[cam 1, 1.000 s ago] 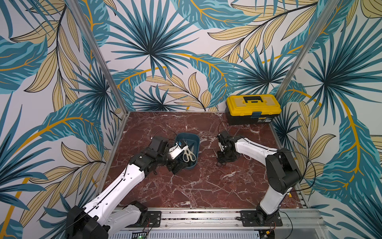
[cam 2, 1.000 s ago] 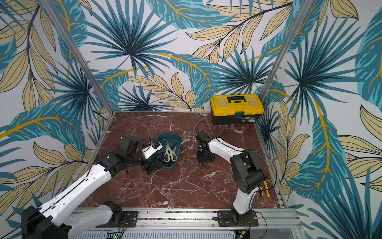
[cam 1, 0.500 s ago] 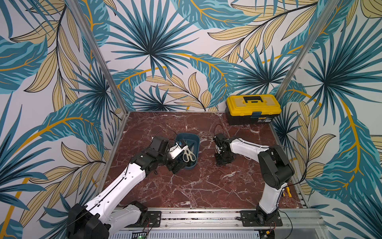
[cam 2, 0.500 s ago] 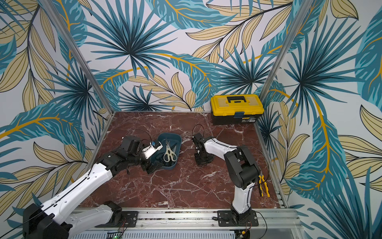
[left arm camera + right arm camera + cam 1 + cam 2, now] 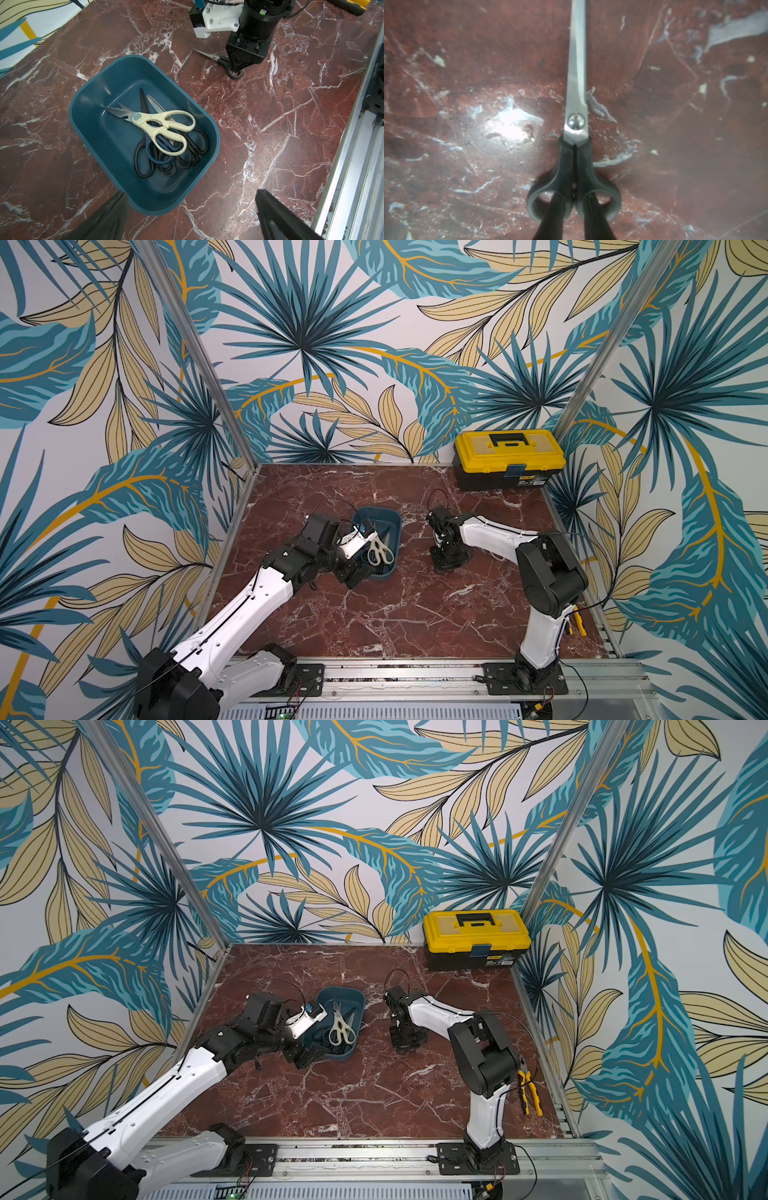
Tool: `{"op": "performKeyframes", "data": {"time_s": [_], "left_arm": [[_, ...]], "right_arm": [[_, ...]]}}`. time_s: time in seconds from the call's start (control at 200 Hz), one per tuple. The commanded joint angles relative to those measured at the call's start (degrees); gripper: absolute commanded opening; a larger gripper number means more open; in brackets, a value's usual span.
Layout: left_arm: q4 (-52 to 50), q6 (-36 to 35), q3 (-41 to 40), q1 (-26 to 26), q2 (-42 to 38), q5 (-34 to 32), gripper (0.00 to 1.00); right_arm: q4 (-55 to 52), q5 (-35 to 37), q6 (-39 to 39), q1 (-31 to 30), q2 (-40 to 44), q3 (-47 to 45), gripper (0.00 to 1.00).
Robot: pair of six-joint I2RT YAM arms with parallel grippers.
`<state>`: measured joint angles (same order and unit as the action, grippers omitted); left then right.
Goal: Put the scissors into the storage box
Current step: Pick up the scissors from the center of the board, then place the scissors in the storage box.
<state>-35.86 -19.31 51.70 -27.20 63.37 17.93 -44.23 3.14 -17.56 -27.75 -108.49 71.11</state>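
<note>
A black toolbox with a yellow lid [image 5: 509, 452] stands in the far right corner of the red-brown marble desk [image 5: 395, 614], well apart from everything else. A pair of yellow-handled pliers [image 5: 530, 1090] lies along the right edge near the front, partly hidden behind the right arm's elbow. The small dark teal plastic storage box [image 5: 359, 1002], lidless, sits left of the desk's middle. Inside it, cream-white-handled scissors [image 5: 164, 126] lie on top of a heap of black-handled scissors [image 5: 166, 170] and a blue-handled pair [image 5: 148, 152], with the handles toward the box's near end.

The left claw [image 5: 190, 193] hangs over that near end, spread wide and holding nothing. In the left wrist view one of its fingers [image 5: 108, 216] overlaps the box's near corner, and in both top views the wrist covers part of the box's left rim.

One more pair, small black-handled scissors [image 5: 576, 104], lies flat on the desk just to the right of the box, blades together. The right claw [image 5: 574, 199] stands straight down on the handles. One finger [image 5: 556, 209] reaches into each finger loop, and the two stand nearly together, pinching the inner bars of the handles between them. In both top views the claw hides this pair. The left wrist view shows the steel blades [image 5: 204, 53] sticking out from under it, a strip of desk between them and the box.
</note>
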Motion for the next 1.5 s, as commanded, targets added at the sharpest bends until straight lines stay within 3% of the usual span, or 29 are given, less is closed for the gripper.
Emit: {"op": "performKeyframes", "data": {"time_s": [0.0,0.245,0.406,0.541,0.801,0.932,1.137,1.267,1.358,1.498], "left_arm": [[-0.21,-0.6,1.19,-0.08,-0.83,-1.01,1.0],[0.43,0.93,1.5,0.83,-3.77,-6.8,1.0],[1.84,3.75,1.76,6.87,-5.84,-8.69,1.0],[2.07,5.93,2.47,12.1,-5.08,-15.2,1.0],[0.64,8.28,3.42,17.79,-4.69,-28.44,1.0],[1.24,7.63,2.53,17.97,-5.54,-29.88,1.0],[2.63,7.07,1.74,18.01,-7.03,-29.46,1.0],[2.65,6.19,1.7,18.06,-7.54,-27.14,1.0],[3.47,5.78,1.19,18.06,-7.97,-25.84,1.0],[4.96,4.33,0.3,17.99,-8.77,-21.21,1.0]], "right_arm": [[-1.41,2.37,-0.04,0.12,-0.59,0.28,0.02],[-4.78,1.95,-0.82,-0.11,5.74,3.93,0.0],[-7.21,1.2,-0.87,-1.74,9.14,8.9,0.0],[-8.22,-0.02,-1.91,-5.18,10.01,13.82,0.0],[-1.11,-7.37,-8.19,-14.96,3.04,21.95,0.0],[5.68,-12.71,-14.36,-16.56,-3.3,23.57,0.0],[7.07,-12.3,-17.09,-17.96,-12.99,29.42,0.01],[6.22,-11.13,-17.09,-17.95,-15.32,31.14,0.12],[6.17,-8.58,-16.5,-17.96,-14.03,30.49,0.37],[4.93,-4.08,-13.32,-17.96,-10.33,30.3,0.56]]}}
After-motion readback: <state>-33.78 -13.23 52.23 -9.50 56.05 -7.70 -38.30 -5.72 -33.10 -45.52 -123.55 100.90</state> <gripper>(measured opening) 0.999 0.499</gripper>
